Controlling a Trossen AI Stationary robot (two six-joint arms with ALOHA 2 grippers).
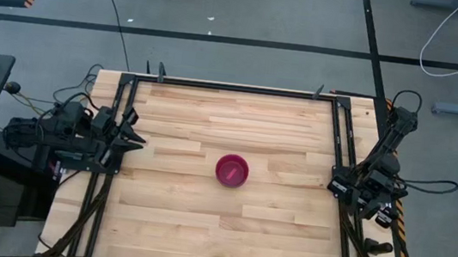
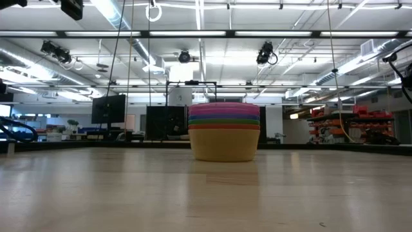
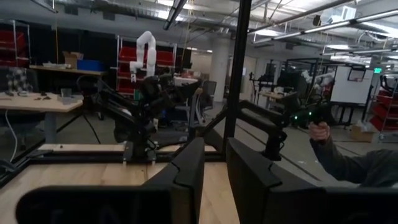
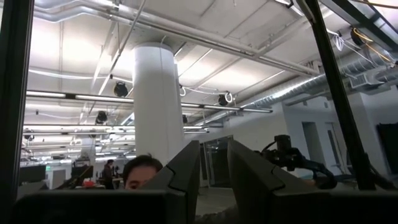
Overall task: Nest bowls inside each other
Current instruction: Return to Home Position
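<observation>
Bowls (image 1: 232,170) stand nested in one upright stack near the middle of the counter (image 1: 200,229), well apart from both arms. From above only the pink-red one on top shows. The stack is round, so it offers no long axis to line up on, and its only axis runs straight up. The left pincer (image 1: 135,141) sits at the counter's left edge with its tip aimed across the boards toward the stack. The stack lies straight ahead of it, with bare wood between. Its fingers (image 3: 186,168) are drawn close together and grip nothing. The right pincer (image 4: 213,149) is folded back at the right edge, tilted up toward the ceiling, its fingers likewise nearly closed and empty. Neither arm seems much nearer the stack than the other. The job looks done, so only parking the arms appears to be left. In the low view the lower bowls show only as thin coloured rims above the yellow bottom one (image 2: 224,147), and how deeply each sits cannot be judged. A person's hand (image 3: 320,130) shows beyond the counter.
</observation>
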